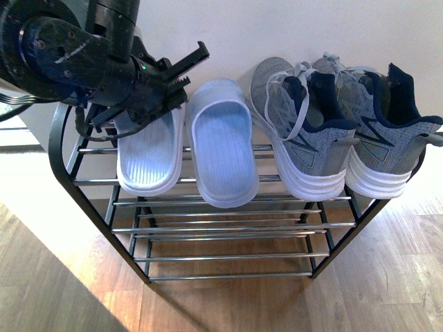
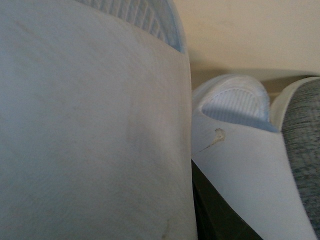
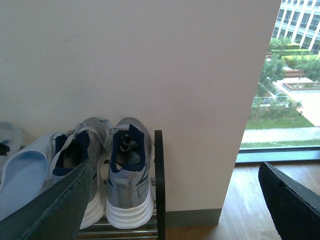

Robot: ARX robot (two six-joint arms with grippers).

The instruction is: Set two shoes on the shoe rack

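Pale slides (image 1: 187, 149) and grey sneakers (image 1: 346, 131) share the shoe rack's (image 1: 228, 228) top tier, over wood floor (image 1: 387, 277). Left gripper (image 1: 181, 75) hovers spread above the outer slide; right gripper (image 3: 172, 205), also spread, sees a window (image 3: 285, 75) beside the rack.

Wall (image 1: 291, 34): plain, cream, unmarked. Baseboard (image 3: 192, 218) along its foot, grey-green. Floor (image 1: 387, 277): wood planks, warm brown; bright sunlit patch at front-view left, shadow wedge at the lower left corner. Window (image 3: 280, 80) past the wall's end, reaching near floor level. Outside: daylight, lawn, trees, probably an office block, though that part is small.
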